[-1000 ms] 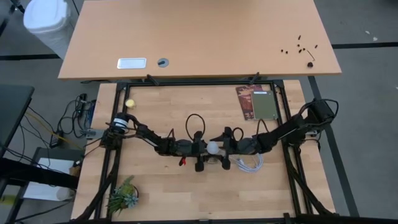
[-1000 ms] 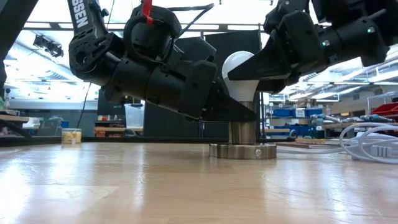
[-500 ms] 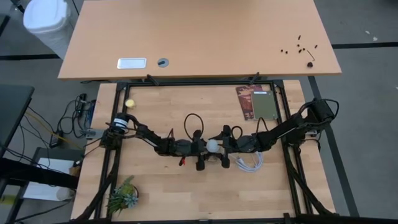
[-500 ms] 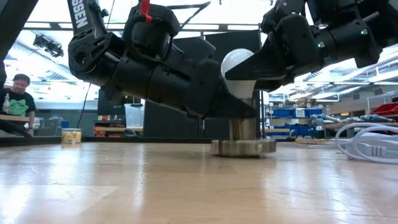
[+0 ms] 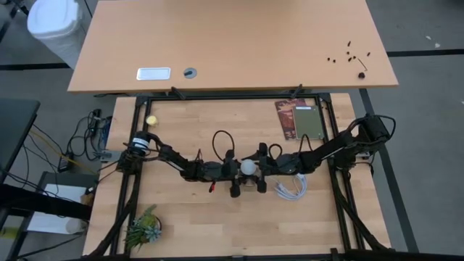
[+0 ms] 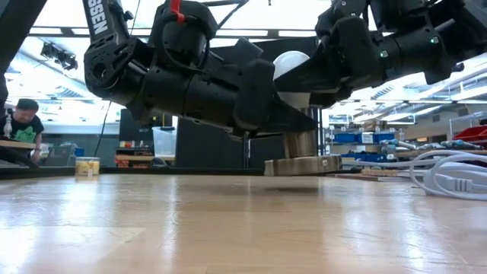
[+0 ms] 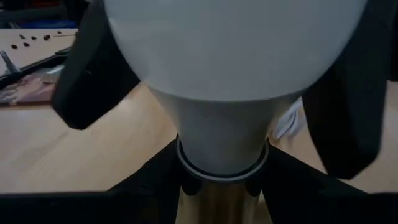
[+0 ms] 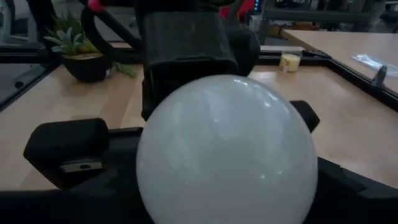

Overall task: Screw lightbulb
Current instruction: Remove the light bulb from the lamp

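1. You see the small white rounded lightbulb (image 5: pixel 249 167) near the middle of the light wooden table (image 5: pixel 181 123), standing upright in a silvery metal socket with a round flat base (image 6: pixel 303 163)
2. In the low view that base is tilted, its left edge lifted clear of the tabletop
3. Your left gripper (image 5: pixel 239 174) reaches in from nine o'clock of the bulb; its dark fingers (image 7: pixel 155 180) are pinched on the socket stem just under the bulb's neck
4. Your right gripper (image 5: pixel 255 168) comes in from three o'clock, and its fingers (image 8: pixel 68 149) pinch the white globe on both sides
5. A coiled white cord with a plug (image 5: pixel 291 190) lies at about four o'clock of the bulb, near it but apart
6. A small green potted plant (image 5: pixel 142 228) sits toward eight o'clock, well apart
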### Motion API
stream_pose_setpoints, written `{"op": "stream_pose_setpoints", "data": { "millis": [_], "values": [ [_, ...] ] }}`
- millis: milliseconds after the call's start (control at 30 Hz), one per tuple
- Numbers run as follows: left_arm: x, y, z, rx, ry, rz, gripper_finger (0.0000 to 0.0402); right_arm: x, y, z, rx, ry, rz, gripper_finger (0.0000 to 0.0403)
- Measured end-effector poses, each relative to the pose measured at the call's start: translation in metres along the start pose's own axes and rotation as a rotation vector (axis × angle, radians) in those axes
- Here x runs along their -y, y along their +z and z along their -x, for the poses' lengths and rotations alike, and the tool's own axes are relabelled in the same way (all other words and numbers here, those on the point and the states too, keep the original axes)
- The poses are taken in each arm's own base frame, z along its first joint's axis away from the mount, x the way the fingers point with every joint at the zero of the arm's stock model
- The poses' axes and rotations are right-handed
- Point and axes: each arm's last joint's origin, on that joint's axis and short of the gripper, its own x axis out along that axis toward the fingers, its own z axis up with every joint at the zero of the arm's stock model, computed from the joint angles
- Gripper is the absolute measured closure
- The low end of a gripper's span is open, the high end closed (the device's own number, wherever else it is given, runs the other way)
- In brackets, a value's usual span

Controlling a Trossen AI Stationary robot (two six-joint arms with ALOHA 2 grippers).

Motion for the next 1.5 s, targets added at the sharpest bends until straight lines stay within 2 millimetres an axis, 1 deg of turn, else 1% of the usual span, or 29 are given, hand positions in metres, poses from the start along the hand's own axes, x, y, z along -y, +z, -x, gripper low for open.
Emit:
{"op": "stream_pose_setpoints", "data": {
  "millis": [267,333,567,667,733,900,1133,1400,1500],
  "values": [
    [0.001,0.002,0.000,0.018,-0.020,0.009,0.0218,-0.001,0.011,-0.005,0.035,0.006,0.058,0.0097],
    [0.001,0.002,0.000,0.018,-0.020,0.011,0.0218,0.000,0.012,-0.006,0.035,0.003,0.060,0.0099],
    [0.001,0.005,0.000,0.047,-0.024,0.019,0.0218,0.000,0.012,-0.006,0.033,0.003,0.059,0.0137],
    [0.001,0.005,0.000,0.048,-0.053,0.009,0.0218,-0.001,0.012,-0.006,0.036,0.019,0.056,0.0148],
    [0.002,0.005,0.000,0.046,-0.083,-0.002,0.0217,-0.001,0.012,-0.006,0.033,0.051,0.043,0.0147],
    [0.005,0.005,0.000,0.044,-0.182,-0.028,0.0217,-0.004,0.012,-0.006,0.028,0.168,0.015,0.0130],
    [0.009,0.005,0.001,0.047,-0.332,-0.061,0.0217,-0.008,0.012,-0.005,0.023,0.336,-0.001,0.0139],
    [0.012,0.006,0.003,0.057,-0.482,-0.062,0.0217,-0.011,0.013,-0.003,0.040,0.437,0.013,0.0127],
    [0.013,0.007,0.003,0.070,-0.526,-0.053,0.0217,-0.013,0.019,-0.006,0.052,0.490,0.010,0.0128]
  ]
}}
